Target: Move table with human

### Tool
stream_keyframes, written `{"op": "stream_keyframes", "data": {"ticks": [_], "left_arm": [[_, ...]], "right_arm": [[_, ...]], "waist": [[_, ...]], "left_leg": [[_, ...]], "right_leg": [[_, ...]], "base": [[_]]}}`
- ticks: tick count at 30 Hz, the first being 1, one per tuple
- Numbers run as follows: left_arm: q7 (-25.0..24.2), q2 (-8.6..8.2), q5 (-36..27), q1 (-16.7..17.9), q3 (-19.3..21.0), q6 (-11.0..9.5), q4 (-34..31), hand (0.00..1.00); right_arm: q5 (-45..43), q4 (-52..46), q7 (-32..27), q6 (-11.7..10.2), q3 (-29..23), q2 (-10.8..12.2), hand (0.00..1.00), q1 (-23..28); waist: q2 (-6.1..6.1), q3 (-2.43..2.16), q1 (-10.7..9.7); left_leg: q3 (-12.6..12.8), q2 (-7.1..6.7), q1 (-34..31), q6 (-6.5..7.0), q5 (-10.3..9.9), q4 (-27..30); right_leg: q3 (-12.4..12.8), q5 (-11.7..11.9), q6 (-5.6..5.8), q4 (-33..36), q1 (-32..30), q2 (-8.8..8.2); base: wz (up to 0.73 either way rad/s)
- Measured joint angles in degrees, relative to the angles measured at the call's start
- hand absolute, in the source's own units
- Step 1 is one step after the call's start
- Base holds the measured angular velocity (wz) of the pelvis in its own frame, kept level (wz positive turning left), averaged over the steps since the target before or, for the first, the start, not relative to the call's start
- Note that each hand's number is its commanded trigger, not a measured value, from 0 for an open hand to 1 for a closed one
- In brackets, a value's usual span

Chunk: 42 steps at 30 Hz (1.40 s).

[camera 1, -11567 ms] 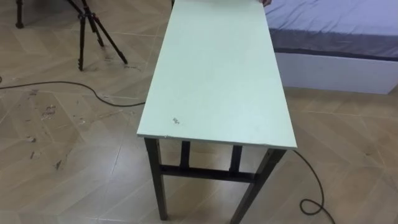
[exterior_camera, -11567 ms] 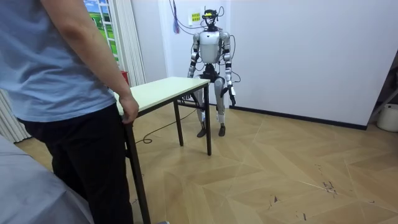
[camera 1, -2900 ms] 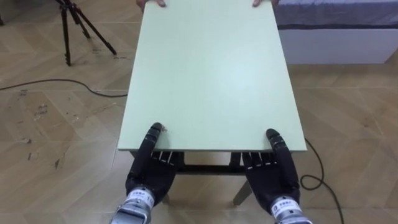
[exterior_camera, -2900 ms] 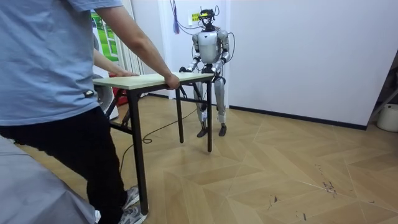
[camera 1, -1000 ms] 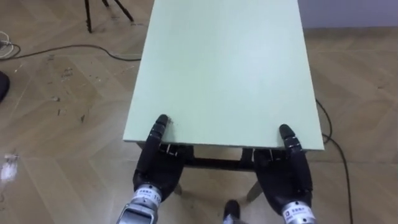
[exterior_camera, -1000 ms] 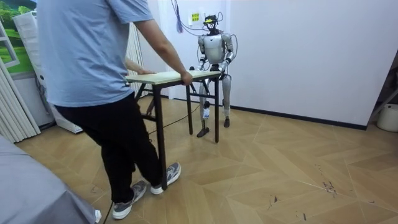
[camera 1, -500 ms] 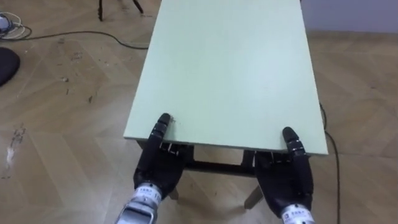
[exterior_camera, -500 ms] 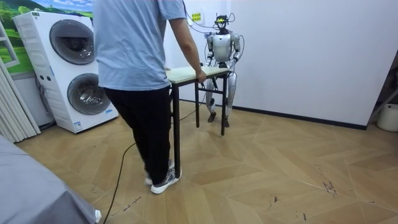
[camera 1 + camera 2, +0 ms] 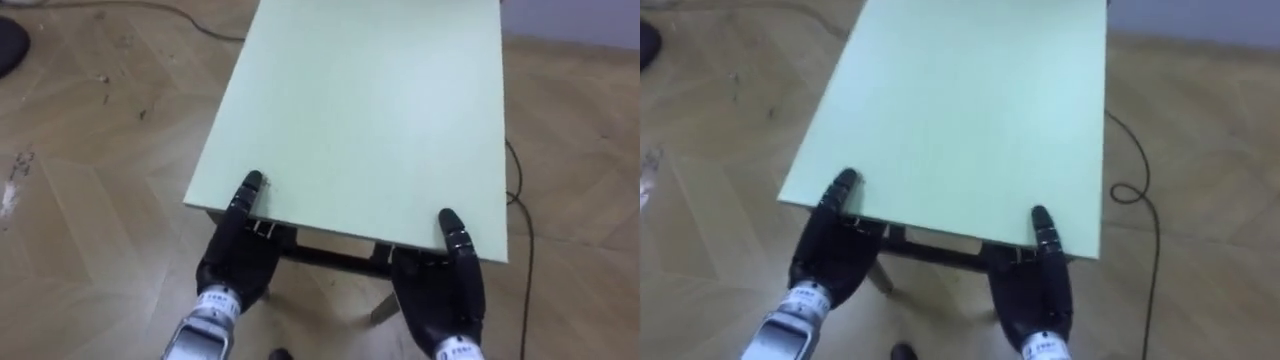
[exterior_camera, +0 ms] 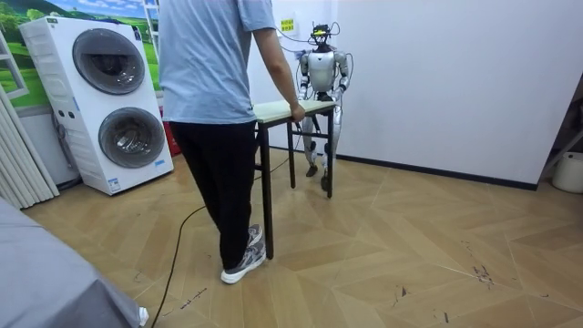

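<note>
**Table carry: items in view**

Washing machines [image 10: 91,100]: two, stacked, at the room view's left. Person [image 10: 214,82]: one, a hand gripping the far end. Table [image 9: 370,110]: one, between us. My left hand [image 9: 235,265] and right hand [image 9: 440,290]: at the near edge, gripping it, thumbs on top.

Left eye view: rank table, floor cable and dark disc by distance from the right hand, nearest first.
1. table: its near edge touches the right hand.
2. cable: on the floor, just right of the table.
3. dark disc: top-left corner, across the table.
</note>
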Motion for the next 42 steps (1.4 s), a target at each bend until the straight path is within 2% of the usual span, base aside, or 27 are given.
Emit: {"op": "stream_keyframes", "data": {"ticks": [2, 3, 5, 6, 7, 8, 10, 12, 14, 16, 17, 19, 23, 24, 25, 26, 27, 28, 29, 32, 35, 36, 38, 39, 40, 41, 42], "left_arm": [[0.0, 0.01, -0.1, 0.5, -0.1, 0.0, -0.1, 1.00], [0.0, -0.08, 0.0, 0.5, -0.4, -0.2, -0.1, 1.00], [0.0, 0.08, 0.0, 0.4, -0.3, -0.9, -0.1, 1.00], [0.0, -0.32, 0.0, 0.5, -0.1, -1.1, -0.2, 1.00], [-0.2, -1.01, -0.4, 1.3, 0.0, -1.8, -0.2, 1.00], [-0.4, -1.39, -0.7, 1.6, 0.0, -2.2, -0.2, 1.00], [-0.6, -2.36, -1.1, 2.4, 0.3, -2.6, -0.2, 1.00], [-0.6, -2.52, -1.1, 2.5, 0.5, -2.3, -0.2, 1.00], [-0.6, -3.11, -1.1, 2.5, 0.5, -2.2, -0.3, 1.00], [-0.7, -3.87, -0.9, 2.1, 0.3, -1.7, -0.4, 1.00], [-0.7, -3.81, -0.9, 1.8, 0.3, -1.7, -0.4, 1.00], [-0.7, -3.63, -0.8, 1.1, -0.2, -1.7, -0.4, 1.00], [-0.6, -3.67, -0.2, -0.1, -0.7, -1.8, -0.5, 1.00], [-0.7, -3.77, -0.2, 0.0, -0.6, -2.1, -0.3, 1.00], [-2.1, -3.19, -1.1, 1.0, -0.6, -3.6, -0.4, 1.00], [-3.0, -2.45, -1.8, 1.1, -0.6, -4.4, -0.5, 1.00], [-3.7, -2.50, -2.3, 0.2, -0.7, -4.6, 0.7, 1.00], [-3.4, -3.69, -2.8, -0.1, -0.6, -4.2, 1.7, 1.00], [-3.4, -3.70, -2.8, -0.1, -0.7, -4.1, 1.8, 1.00], [-2.5, -3.67, -3.2, -0.1, -1.0, -3.8, 1.9, 1.00], [-2.0, -3.60, -3.2, 0.5, -1.6, -3.7, 2.6, 1.00], [-2.0, -3.47, -3.2, 0.9, -1.6, -3.7, 2.8, 1.00], [-1.9, -3.59, -3.2, 1.0, -1.6, -3.5, 3.1, 1.00], [-1.9, -3.71, -3.3, 1.1, -1.6, -3.3, 3.2, 1.00], [-1.8, -3.86, -3.4, 1.0, -1.8, -3.2, 3.6, 1.00], [-1.6, -3.78, -3.4, 1.0, -2.0, -2.9, 3.9, 1.00], [-0.9, -3.20, -3.3, 0.9, -2.4, -2.5, 3.8, 1.00]], "right_arm": [[0.1, 0.6, 0.0, 0.0, -0.3, 0.0, 1.00, -0.1], [0.1, 0.6, -0.1, -0.1, -0.2, 0.0, 1.00, -0.2], [0.0, 0.6, -0.1, -0.1, -0.1, -0.1, 1.00, -0.7], [-0.1, 0.6, -0.3, 0.0, -0.1, -0.5, 1.00, -1.4], [-0.3, 0.7, -1.1, -0.1, 0.3, -1.2, 1.00, -2.3], [-0.3, 0.7, -1.2, -0.6, 0.6, -1.6, 1.00, -2.8], [-0.7, 0.7, -1.3, -1.9, 1.4, -2.2, 1.00, -3.4], [-0.7, 0.6, -1.3, -1.8, 1.5, -2.1, 1.00, -3.4], [-0.7, 0.4, -1.3, -2.2, 1.4, -2.1, 1.00, -3.4], [-1.1, -0.1, -1.3, -3.3, 1.2, -2.5, 1.00, -4.0], [-1.2, -0.1, -1.3, -3.4, 0.8, -3.0, 1.00, -4.3], [-1.7, -0.4, -1.2, -3.6, 0.7, -3.0, 1.00, -4.0], [-2.0, -0.4, -1.2, -2.2, -1.4, -2.8, 1.00, -4.4], [-2.1, -0.2, -1.2, -1.7, -1.5, -2.8, 1.00, -4.6], [-2.9, 0.5, -1.2, -0.4, -1.1, -2.2, 1.00, -5.4], [-3.5, 0.4, -1.2, 0.0, -0.8, -1.6, 1.00, -5.6], [-4.8, 0.6, -0.2, -0.5, -0.6, -1.3, 1.00, -5.8], [-4.9, 1.4, 0.1, -1.2, -0.8, -1.7, 1.00, -6.3], [-5.0, 1.9, 0.2, -1.3, -0.9, -1.8, 1.00, -6.8], [-4.9, 2.5, 0.1, -1.0, -1.3, -2.0, 1.00, -7.0], [-4.9, 2.6, -0.1, -0.3, -1.6, -1.9, 1.00, -5.3], [-5.0, 2.6, -0.4, 0.3, -1.8, -1.9, 1.00, -5.0], [-5.1, 2.6, -0.9, 0.8, -2.0, -2.3, 1.00, -4.9], [-5.1, 2.6, -1.3, 1.4, -2.5, -2.1, 1.00, -5.1], [-5.0, 2.8, -1.4, 1.4, -2.7, -2.1, 1.00, -4.7], [-5.0, 2.9, -1.4, 1.3, -2.8, -2.0, 1.00, -3.9], [-4.7, 2.7, -1.4, 1.1, -3.4, -1.5, 1.00, -2.6]], "waist": [[0.57, -0.09, 1.1], [0.73, -0.12, 1.4], [0.81, -0.12, 1.4], [0.96, -0.05, 1.5], [1.52, -0.03, 2.5], [1.79, 0.00, 3.0], [3.13, 0.05, 2.6], [4.15, 0.00, 1.1], [5.20, 0.24, -0.6], [7.24, 0.32, -2.0], [7.46, 0.40, -2.3], [7.39, 0.29, -4.8], [7.82, 0.30, -4.1], [7.83, 0.96, -4.5], [7.91, 0.61, -4.8], [7.20, 0.34, -4.8], [6.88, 0.68, -5.1], [7.85, 0.48, -5.0], [7.73, 0.54, -5.1], [6.07, 0.51, -5.3], [4.76, 0.29, -6.0], [4.10, -0.03, -6.5], [3.34, -0.19, -7.3], [3.28, -0.21, -7.3], [3.98, 0.20, -7.6], [4.25, 0.22, -8.0], [3.97, 0.06, -8.6]], "left_leg": [[-1.5, 0.58, 0.3, -1.34, 2.4, -2.0], [-3.3, 0.56, 0.4, -2.80, 5.0, -4.6], [-6.6, 0.31, 0.6, -8.90, 10.0, -9.1], [-9.4, 0.90, 0.6, -10.68, 9.8, -8.3], [-10.6, 2.29, 0.6, -9.32, 4.3, -1.4], [-11.0, 2.90, 0.8, -9.13, 1.3, 2.6], [-13.9, 4.97, 2.9, -10.23, -7.4, 15.4], [-16.2, 7.07, 6.8, -11.26, -10.9, 20.6], [-17.3, 9.18, 12.8, -12.22, -11.6, 20.2], [-18.9, 9.54, 19.2, -14.08, -12.5, 12.9], [-18.9, 8.96, 20.1, -14.91, -13.2, 9.9], [-19.7, 6.28, 23.2, -14.93, -13.1, -0.8], [-19.8, 4.40, 26.2, -14.82, -13.1, -9.2], [-21.1, 4.03, 28.5, -14.28, -13.2, -11.7], [-23.0, 4.48, 27.8, -13.70, -14.6, -11.3], [-23.3, 3.98, 26.5, -13.61, -15.4, -10.3], [-23.2, 2.27, 25.1, -13.27, -17.8, -8.3], [-22.4, 1.97, 24.7, -13.09, -19.2, -6.9], [-22.5, 1.29, 24.5, -13.08, -19.2, -6.5], [-22.7, -1.27, 24.4, -11.81, -18.9, -6.7], [-22.5, -3.34, 23.7, -9.97, -17.8, -5.6], [-22.2, -4.69, 23.1, -9.00, -17.3, -5.4], [-21.8, -7.13, 21.9, -7.16, -16.2, -4.7], [-20.1, -7.68, 21.0, -5.71, -15.5, -4.5], [-16.8, -6.70, 20.4, -5.16, -15.2, -3.5], [-15.2, -5.81, 20.5, -5.00, -15.1, -3.3], [-13.5, -5.05, 20.6, -4.89, -14.2, -3.7]], "right_leg": [[-0.3, 2.0, -1.03, -1.7, -0.1, 1.77], [-0.8, 3.3, -1.80, -2.9, -0.4, 2.87], [-2.4, 6.0, -3.31, -6.2, -0.5, 3.81], [-5.5, 7.7, -3.99, -8.5, -0.5, 3.27], [-8.1, 9.5, -4.47, -10.2, -0.2, 3.25], [-9.3, 10.0, -4.64, -10.7, -0.2, 3.25], [-14.1, 11.2, -5.50, -11.0, 0.4, 3.41], [-16.2, 11.3, -5.87, -10.9, 0.6, 4.32], [-17.6, 11.1, -6.12, -9.2, 0.1, 4.68], [-17.6, 11.1, -6.13, -5.1, -3.5, 4.38], [-17.3, 11.1, -6.12, -4.3, -4.4, 4.10], [-13.5, 11.3, -5.84, -1.7, -6.9, 2.87], [-10.9, 12.2, -4.43, 4.0, -11.8, 1.09], [-9.7, 11.6, -4.23, 13.2, -17.8, 0.45], [-5.3, 12.8, -4.25, 6.4, -21.3, 4.91], [-4.3, 16.3, -4.45, 0.4, -21.9, 5.47], [-6.8, 22.6, -6.87, -1.5, -23.1, 4.13], [-7.6, 22.5, -6.94, -1.1, -23.4, 3.63], [-7.6, 22.6, -7.01, -1.0, -23.6, 3.24], [-8.7, 23.8, -6.97, -1.6, -23.0, 0.96], [-8.3, 28.4, -5.67, -6.7, -20.3, -0.48], [-7.7, 31.0, -5.06, -9.3, -19.7, -1.34], [-6.0, 35.8, -2.65, -13.6, -18.7, -2.43], [-3.5, 40.0, 1.18, -16.1, -18.5, -2.96], [-3.3, 37.6, 1.97, -11.6, -18.7, -3.46], [-3.7, 32.7, 0.78, -5.7, -18.9, -3.60], [-3.4, 23.7, 0.79, 5.4, -18.9, -4.32]], "base": [[-0.30], [0.00], [0.02], [-0.46], [-0.66], [-0.62], [-0.22], [0.24], [0.38], [0.22], [0.30], [0.58], [0.00], [-0.36], [-0.31], [0.00], [0.19], [0.16], [-0.07], [0.00], [0.06], [0.00], [-0.04], [-0.04], [0.13], [0.49], [0.54]]}}
